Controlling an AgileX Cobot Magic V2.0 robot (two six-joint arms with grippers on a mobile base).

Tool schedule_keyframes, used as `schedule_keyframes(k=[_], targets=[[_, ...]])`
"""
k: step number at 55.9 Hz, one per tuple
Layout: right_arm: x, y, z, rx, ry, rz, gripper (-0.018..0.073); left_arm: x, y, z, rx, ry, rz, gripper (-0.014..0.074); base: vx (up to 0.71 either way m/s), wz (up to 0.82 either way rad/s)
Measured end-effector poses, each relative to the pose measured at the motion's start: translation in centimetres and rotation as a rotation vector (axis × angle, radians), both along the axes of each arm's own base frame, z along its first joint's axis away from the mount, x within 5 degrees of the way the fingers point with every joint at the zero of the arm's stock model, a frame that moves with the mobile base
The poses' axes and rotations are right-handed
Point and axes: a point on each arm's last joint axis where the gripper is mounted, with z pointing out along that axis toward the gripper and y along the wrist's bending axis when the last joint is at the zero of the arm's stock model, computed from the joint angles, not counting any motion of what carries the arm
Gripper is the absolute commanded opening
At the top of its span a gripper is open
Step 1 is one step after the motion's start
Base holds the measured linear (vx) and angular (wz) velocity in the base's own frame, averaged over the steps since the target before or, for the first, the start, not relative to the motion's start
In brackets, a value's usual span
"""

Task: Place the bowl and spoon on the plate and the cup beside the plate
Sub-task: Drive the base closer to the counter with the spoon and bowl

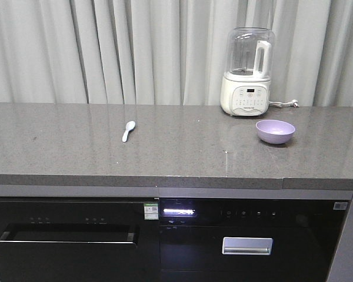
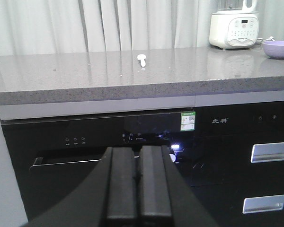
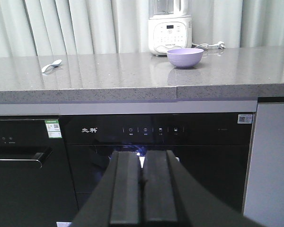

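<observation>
Since neither the plate nor the cup shows in any view, the task looks barely begun, and the first reach has to go to what lies on the tabletop (image 1: 59,147).

The left pincer (image 2: 137,156) hangs in front of the dark appliance fronts (image 1: 70,241), higher than the tabletop edge, its fingers pressed together with nothing between them. It is already higher than the stone lip, so it can go forward without knocking the edge.

From the front view, the spoon (image 1: 128,130) lies flat at about 9 o'clock from the tabletop's middle. Its scoop points toward 12 o'clock and its handle toward 6, slightly tilted. It is thin and lies low, so a good grasp would part the fingers first, come straight down and close across the handle.

The bowl (image 1: 275,131) sits upright at about 3 o'clock, well apart from the spoon. A white blender (image 1: 247,70) stands near it at 11 o'clock. Taking the bowl's rim from the 6 o'clock side would keep the arm away from the blender.

The right pincer (image 3: 142,158) is likewise together, empty and higher than the tabletop. It is the nearer one for the bowl.
</observation>
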Motion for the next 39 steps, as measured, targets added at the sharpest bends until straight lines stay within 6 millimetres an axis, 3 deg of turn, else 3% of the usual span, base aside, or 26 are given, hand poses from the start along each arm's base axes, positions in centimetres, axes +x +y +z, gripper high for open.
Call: schedule_keyframes(k=[39], targets=[[0.0, 0.0, 0.0, 0.0, 0.0, 0.0, -0.0008, 0.0, 0.0, 0.0, 0.0, 0.0, 0.0, -0.0003, 0.01, 0.0]])
